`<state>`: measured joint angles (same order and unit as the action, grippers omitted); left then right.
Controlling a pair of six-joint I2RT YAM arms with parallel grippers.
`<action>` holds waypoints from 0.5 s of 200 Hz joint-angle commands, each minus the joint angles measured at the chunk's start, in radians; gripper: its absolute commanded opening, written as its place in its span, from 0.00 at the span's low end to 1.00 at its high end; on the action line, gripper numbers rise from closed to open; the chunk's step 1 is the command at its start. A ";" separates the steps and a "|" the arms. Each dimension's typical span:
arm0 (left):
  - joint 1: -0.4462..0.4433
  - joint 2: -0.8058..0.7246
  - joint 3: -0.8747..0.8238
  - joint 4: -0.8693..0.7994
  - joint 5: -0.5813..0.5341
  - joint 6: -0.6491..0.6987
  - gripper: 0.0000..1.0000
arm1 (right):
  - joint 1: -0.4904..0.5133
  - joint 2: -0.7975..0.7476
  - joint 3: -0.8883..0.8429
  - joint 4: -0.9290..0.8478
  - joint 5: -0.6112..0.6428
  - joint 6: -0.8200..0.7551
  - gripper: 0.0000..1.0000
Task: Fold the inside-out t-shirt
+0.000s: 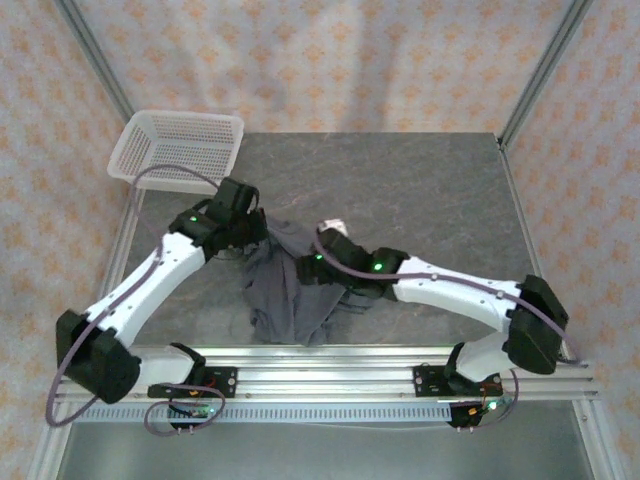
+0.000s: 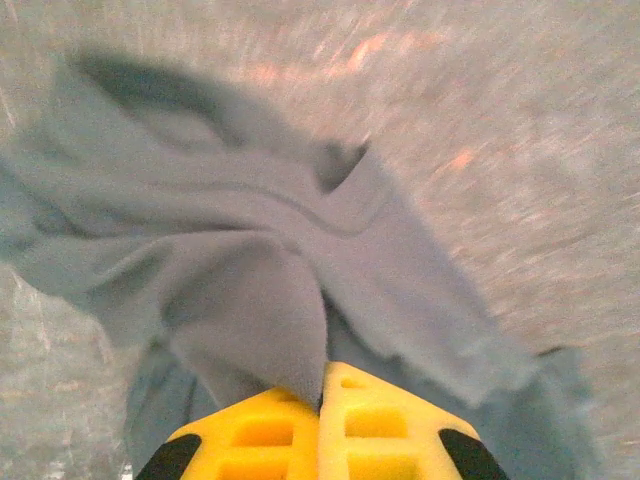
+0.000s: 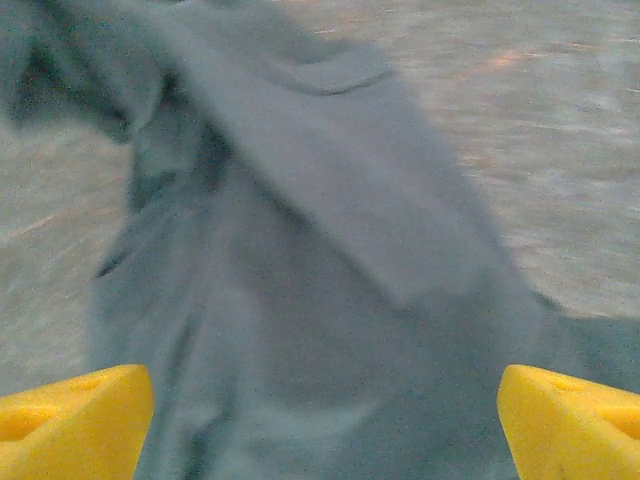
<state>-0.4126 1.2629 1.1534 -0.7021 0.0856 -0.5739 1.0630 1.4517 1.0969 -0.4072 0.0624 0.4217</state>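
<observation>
Slate-grey cloth: the inside-out t-shirt (image 1: 288, 288) lies bunched in a heap on the near half of the table (image 1: 430, 190), between the two arms, not spread flat.
Shirt's look: soft, wrinkled and plain, with layers lapped over one another. A stitched band, hem or collar, curves across the left wrist view. Both wrist views are blurred, so I cannot tell which edge it is.
Left gripper (image 2: 322, 388): yellow fingers pressed together with a fold of the shirt pinched between them, at the heap's far-left side.
Right gripper (image 3: 320, 410): fingers spread wide and holding nothing, with cloth lying below the gap, at the heap's right side.
Step in hand: probably taking a two-point hold, so the heap can be drawn out flat before any fold.
Doing it well: the right fingers should close on a single outer edge, not a thick wad. The arms should then pull apart gently, since a thin pinch could slip.
Risk: lapped layers may come up together.
Surroundings: a white mesh basket (image 1: 180, 150) stands at the far-left corner, well apart from the shirt.
</observation>
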 commanded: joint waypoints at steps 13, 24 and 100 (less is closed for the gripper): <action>-0.005 -0.096 0.152 -0.110 -0.079 0.032 0.00 | 0.117 0.244 0.138 0.034 0.050 -0.070 0.91; -0.004 -0.118 0.193 -0.127 -0.113 0.034 0.00 | 0.123 0.312 0.155 0.017 0.087 -0.051 0.86; 0.067 -0.182 0.344 -0.250 -0.403 0.212 0.00 | 0.090 0.122 -0.019 0.056 -0.013 -0.203 0.66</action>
<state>-0.3668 1.0813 1.5043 -0.8917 -0.1883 -0.4328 1.1522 1.7092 1.0981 -0.3668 0.1532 0.3164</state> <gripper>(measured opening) 0.039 0.543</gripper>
